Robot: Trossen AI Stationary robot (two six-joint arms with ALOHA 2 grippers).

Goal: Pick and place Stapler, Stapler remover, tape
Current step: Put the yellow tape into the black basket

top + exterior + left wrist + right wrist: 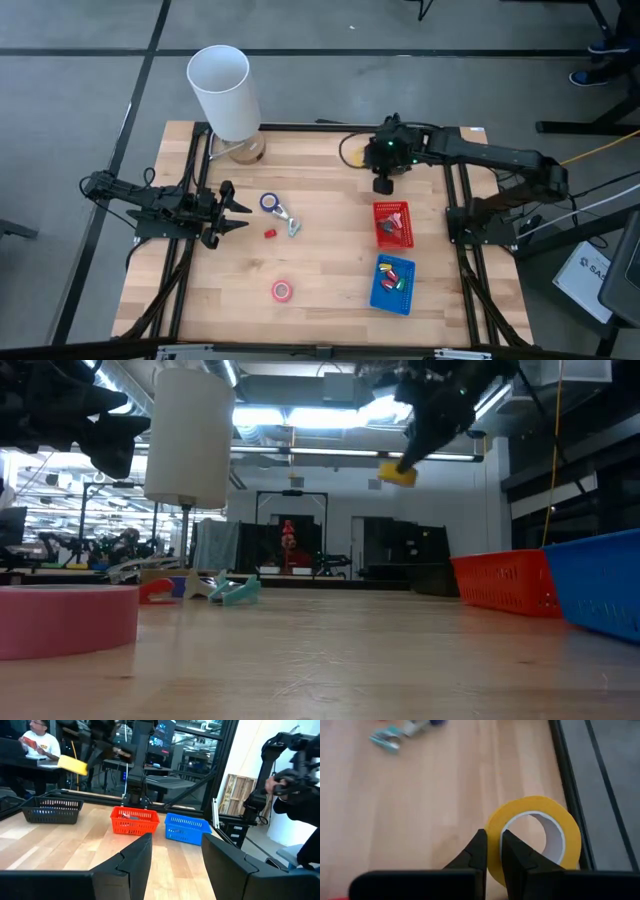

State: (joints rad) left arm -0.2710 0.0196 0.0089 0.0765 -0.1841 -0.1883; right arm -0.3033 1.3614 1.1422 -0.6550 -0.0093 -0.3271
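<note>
My right gripper (383,186) hangs high over the table's far side, shut on a yellow tape roll (536,803), which also shows in the low view (398,474). At the table's left my left gripper (175,842) stands open, pointing level, with nothing between its fingers. A blue tape roll (268,202), a teal and silver piece (291,223) and a small red piece (269,233) lie flat near it. Which of the two pieces is the stapler and which the stapler remover I cannot tell. A pink tape roll (282,290) lies flat toward the near edge. My right gripper pinches the yellow roll's ring wall (494,827) between its two fingers, one finger outside the ring and one inside its hole. The fingers slant down from above. The roll is lifted clear of the table and juts out beyond the fingertips.
A red basket (393,224) and a blue basket (393,285) holding several coloured items stand at the right. A tall white cylinder (222,92) stands at the far left corner. A black basket (52,810) sits toward the far side. People show in the room beyond.
</note>
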